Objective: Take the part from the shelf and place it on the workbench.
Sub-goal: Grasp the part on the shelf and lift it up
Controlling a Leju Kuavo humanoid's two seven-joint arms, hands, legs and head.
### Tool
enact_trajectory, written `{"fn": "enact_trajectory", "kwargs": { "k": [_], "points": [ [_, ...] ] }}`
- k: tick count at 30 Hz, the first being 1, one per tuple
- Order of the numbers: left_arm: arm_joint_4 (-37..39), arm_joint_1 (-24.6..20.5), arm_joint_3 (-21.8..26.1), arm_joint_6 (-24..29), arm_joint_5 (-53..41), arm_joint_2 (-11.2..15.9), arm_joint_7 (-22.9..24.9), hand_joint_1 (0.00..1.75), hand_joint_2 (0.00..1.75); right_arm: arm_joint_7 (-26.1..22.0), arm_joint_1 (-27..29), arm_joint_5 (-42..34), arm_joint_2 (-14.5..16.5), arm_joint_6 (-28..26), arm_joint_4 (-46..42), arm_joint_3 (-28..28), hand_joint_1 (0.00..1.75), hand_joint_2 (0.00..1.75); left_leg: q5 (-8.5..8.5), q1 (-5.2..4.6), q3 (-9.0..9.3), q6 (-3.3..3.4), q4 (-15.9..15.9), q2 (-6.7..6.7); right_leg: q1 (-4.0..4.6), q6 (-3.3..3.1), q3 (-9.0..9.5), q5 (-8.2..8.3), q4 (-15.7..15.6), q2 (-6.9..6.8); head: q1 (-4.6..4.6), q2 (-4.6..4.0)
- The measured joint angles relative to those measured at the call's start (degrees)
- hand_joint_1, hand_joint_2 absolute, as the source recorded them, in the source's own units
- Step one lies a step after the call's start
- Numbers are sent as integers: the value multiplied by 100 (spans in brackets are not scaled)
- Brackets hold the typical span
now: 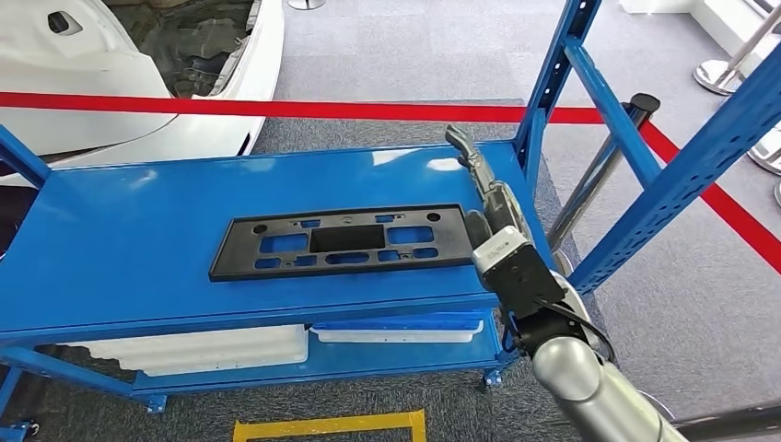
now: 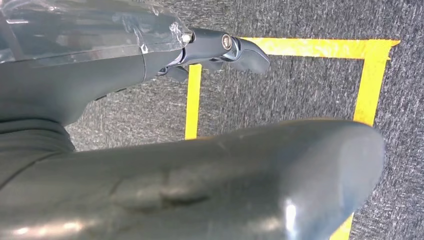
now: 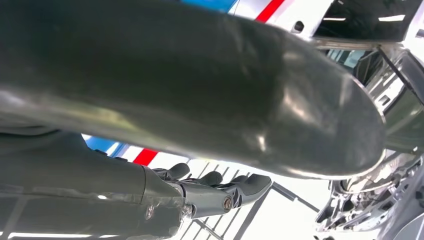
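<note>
A flat black plastic part (image 1: 345, 241), rectangular with cut-out slots, lay on the glossy blue metal shelf (image 1: 120, 230). The right robot hand (image 1: 479, 180) hovered beside its right end, fingers extended, holding nothing. The left robot hand (image 2: 150, 145) hung empty, fingers apart, above grey carpet.

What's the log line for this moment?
right hand: open, raised beside flat black plastic part | part: lying on blue metal shelf | left hand: holds nothing

A matt black plastic part (image 1: 345, 241) lies on the glossy blue painted metal shelf (image 1: 138, 239); the robot's left hand (image 1: 479, 180) shows smooth grey plastic, above rough grey carpet (image 1: 405, 55).
</note>
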Motion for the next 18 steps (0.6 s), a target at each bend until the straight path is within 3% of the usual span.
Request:
{"fn": "enact_trajectory", "kwargs": {
  "k": [3, 18],
  "points": [
    [0, -3, -1, 13, -4, 0, 0, 0, 0, 21, 1, 105, 0, -57, 0, 0, 0, 175, -14, 0, 2, 22, 0, 1, 0, 13, 14, -1, -29, 2, 32, 1],
    [0, -3, 1, 25, -10, 0, 0, 0, 0, 95, 49, 373, 3, -150, 0, 0, 0, 175, -16, 15, 34, 31, -1, 2, 0, 52, 43, 13, -48, 1, 101, 1]
  ]
}}
